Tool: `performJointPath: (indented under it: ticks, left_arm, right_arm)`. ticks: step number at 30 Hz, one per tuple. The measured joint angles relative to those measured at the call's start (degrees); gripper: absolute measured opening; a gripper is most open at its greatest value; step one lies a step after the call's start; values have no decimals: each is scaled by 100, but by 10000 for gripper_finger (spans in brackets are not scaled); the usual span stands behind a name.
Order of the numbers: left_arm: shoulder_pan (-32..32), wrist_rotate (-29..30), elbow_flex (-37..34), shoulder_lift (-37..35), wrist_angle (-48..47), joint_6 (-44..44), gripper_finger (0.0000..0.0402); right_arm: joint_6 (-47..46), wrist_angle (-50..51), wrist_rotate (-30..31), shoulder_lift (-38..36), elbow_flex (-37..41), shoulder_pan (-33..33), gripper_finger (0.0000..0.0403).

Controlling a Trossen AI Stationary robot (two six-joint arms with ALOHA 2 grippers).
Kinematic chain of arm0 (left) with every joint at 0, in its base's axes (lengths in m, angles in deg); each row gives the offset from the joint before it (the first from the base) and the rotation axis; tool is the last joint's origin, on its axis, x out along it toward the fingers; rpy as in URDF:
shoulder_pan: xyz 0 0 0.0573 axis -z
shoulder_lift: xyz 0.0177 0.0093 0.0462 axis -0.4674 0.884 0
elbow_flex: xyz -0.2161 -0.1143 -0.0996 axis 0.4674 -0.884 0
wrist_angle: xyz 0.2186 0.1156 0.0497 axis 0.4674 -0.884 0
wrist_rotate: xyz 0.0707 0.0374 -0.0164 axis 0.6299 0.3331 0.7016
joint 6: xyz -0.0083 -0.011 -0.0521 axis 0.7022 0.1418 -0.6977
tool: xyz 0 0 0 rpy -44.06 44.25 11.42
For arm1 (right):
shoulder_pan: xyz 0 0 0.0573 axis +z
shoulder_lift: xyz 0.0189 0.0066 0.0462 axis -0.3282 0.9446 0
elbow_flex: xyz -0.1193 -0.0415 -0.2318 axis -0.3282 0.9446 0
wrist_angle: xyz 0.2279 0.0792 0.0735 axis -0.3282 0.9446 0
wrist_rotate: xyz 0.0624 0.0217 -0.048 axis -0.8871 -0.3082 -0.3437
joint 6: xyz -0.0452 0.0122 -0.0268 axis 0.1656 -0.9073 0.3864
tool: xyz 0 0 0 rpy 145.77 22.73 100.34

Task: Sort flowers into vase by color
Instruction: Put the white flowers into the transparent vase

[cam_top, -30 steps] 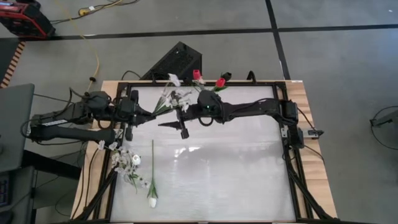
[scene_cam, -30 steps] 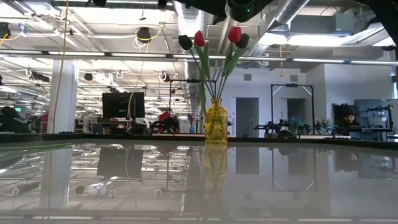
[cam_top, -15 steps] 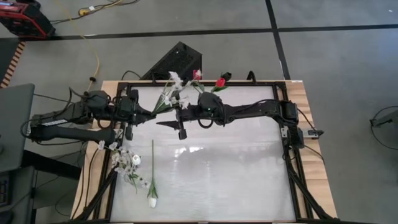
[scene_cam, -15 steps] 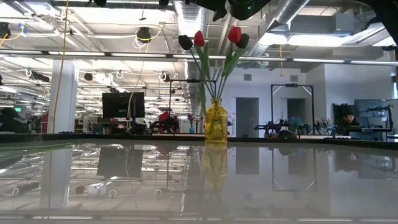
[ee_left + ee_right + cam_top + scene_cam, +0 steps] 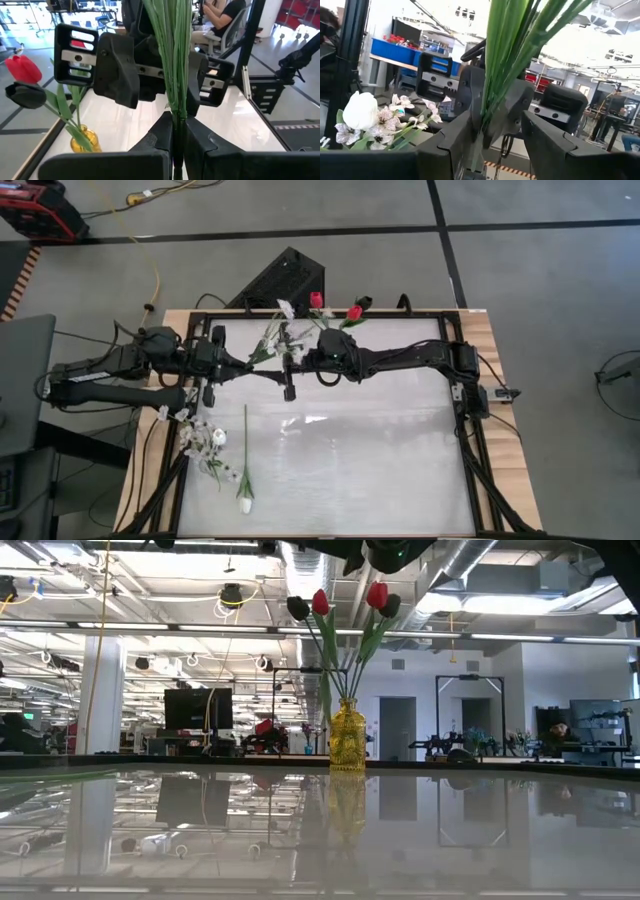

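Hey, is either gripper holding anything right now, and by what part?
The left gripper is shut on the green stems of a white flower bunch. The right gripper stands open around the same stems, not clamping them.

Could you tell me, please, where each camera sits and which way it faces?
High view: overhead, straight down on the table; both arms show.
Low view: table height, level, facing the yellow vase of red tulips.
Left wrist view: past the left gripper, shut on green stems, toward the right gripper.
Right wrist view: past the right gripper, around those stems.
Shared: both wrist views show the stems.
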Motion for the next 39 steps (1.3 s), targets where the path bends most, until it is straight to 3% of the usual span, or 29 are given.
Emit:
performJointPath:
  ticks: [10, 21, 25, 33, 39]
  left_arm:
    - [0, -5, 2, 359, 4, -31, 6]
    - [-2, 18, 2, 189, 32, -136, 12]
    - [-2, -58, 5, 191, -140, -93, 50]
    - [1, -289, 9, -262, -545, -42, 165]
    - [0, 374, 9, -1101, -982, -53, 202]
  right_arm:
    - [-69, -91, 4, 0, 0, 44, 186]
    - [-136, 143, -17, -2, -2, 78, 69]
    - [-127, 148, -57, -2, -2, 102, 25]
    - [-324, 182, -62, -63, -2, 175, 23]
    - [-401, 315, -227, -175, -2, 315, 23]
